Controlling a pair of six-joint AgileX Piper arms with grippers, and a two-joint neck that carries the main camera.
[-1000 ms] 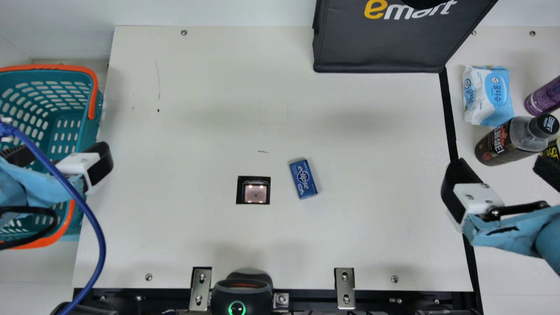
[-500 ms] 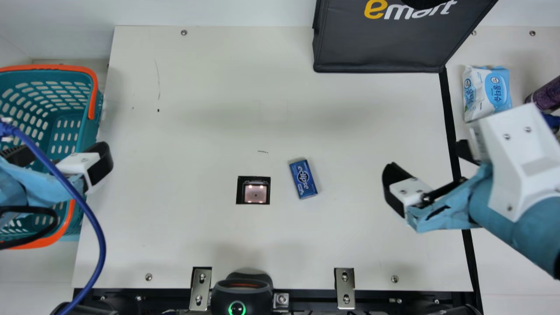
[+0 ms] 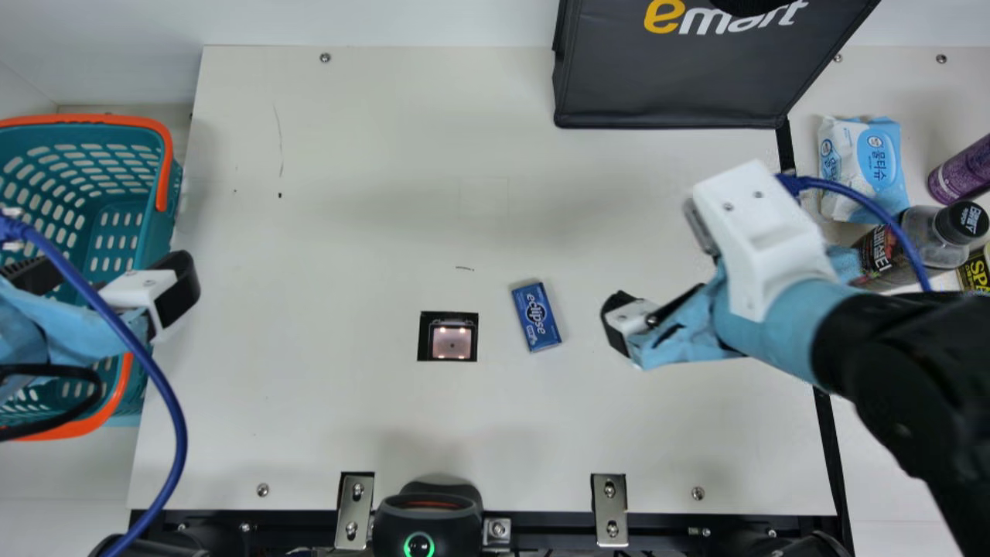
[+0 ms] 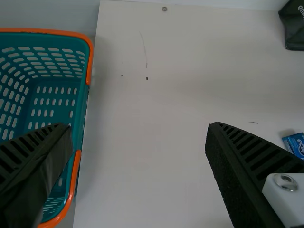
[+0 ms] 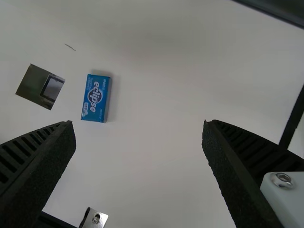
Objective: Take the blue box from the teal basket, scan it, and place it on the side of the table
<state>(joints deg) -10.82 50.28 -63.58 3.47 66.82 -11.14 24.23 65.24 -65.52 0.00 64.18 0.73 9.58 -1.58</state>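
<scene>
Blue box (image 3: 536,316): outside teal basket (image 3: 164,226), mid-frame. Scan unconfirmed; side placement remains. Left end effector (image 4: 138,127), right end effector (image 5: 140,126): released.

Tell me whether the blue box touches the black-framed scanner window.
Apart: the main view shows bare tabletop between the blue box and the scanner window.

Blue box (image 3: 536,316), white lettering across it! Teal basket (image 3: 161,232), orange rim (image 3: 93,119), slotted in rows! Cream table (image 3: 309,232); purple cylinder (image 3: 963,169), speckled perhaps.
</scene>
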